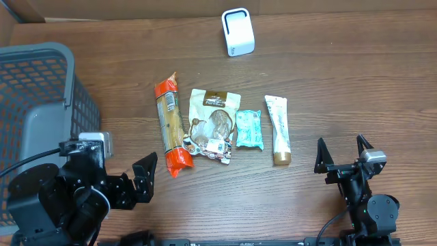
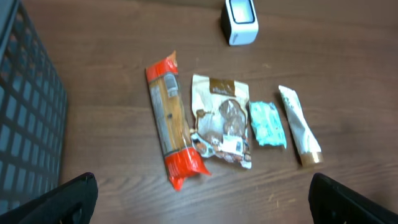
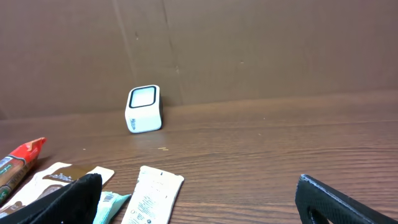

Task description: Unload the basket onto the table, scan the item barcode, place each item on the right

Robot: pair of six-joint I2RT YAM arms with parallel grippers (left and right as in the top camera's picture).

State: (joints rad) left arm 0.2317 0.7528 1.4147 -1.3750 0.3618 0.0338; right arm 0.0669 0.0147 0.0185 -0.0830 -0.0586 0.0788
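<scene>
Four items lie in a row mid-table: an orange-ended long packet [image 1: 171, 125] [image 2: 171, 127], a brown snack pouch [image 1: 214, 125] [image 2: 222, 121], a small teal packet [image 1: 249, 129] [image 2: 267, 124] and a white tube [image 1: 278, 128] [image 2: 299, 127] [image 3: 152, 194]. A white barcode scanner [image 1: 237, 32] [image 2: 240, 21] [image 3: 143, 109] stands at the back. My left gripper [image 1: 144, 179] [image 2: 202, 205] is open near the front left, short of the orange packet, holding nothing. My right gripper [image 1: 345, 156] [image 3: 199, 199] is open at the front right, empty, to the right of the tube.
A grey plastic basket [image 1: 37, 102] [image 2: 25, 118] with mesh walls stands at the left edge beside the left arm. A brown cardboard wall [image 3: 249, 50] closes the back of the wooden table [image 1: 341, 82].
</scene>
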